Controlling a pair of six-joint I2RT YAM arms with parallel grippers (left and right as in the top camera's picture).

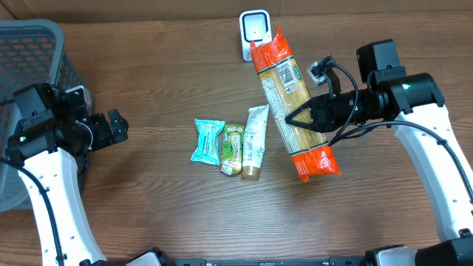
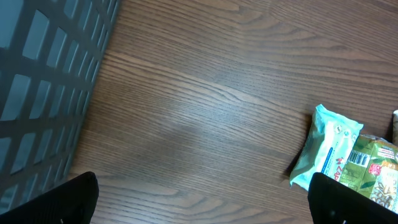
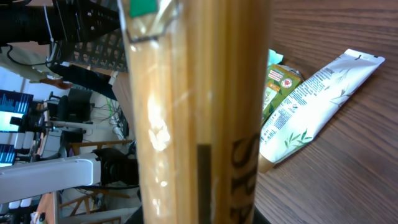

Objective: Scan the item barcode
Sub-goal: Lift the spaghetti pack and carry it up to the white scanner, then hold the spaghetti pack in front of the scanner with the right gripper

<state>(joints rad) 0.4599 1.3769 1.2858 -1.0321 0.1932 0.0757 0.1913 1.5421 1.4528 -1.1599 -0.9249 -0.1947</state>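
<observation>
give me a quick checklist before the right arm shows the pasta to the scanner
1. Grip on pasta packet: ok, the right gripper is shut around its middle.
2. Face of scanner uncovered: ok, the packet's top end sits just beside it.
3. Barcode turned toward the scanner: not yet, the barcode on the packet faces the overhead camera.
4. Clearance of left gripper: ok, it is open and empty near the basket.
5. Gap between tube and packet: cannot tell, the tube lies close beside the packet's lower half.
</observation>
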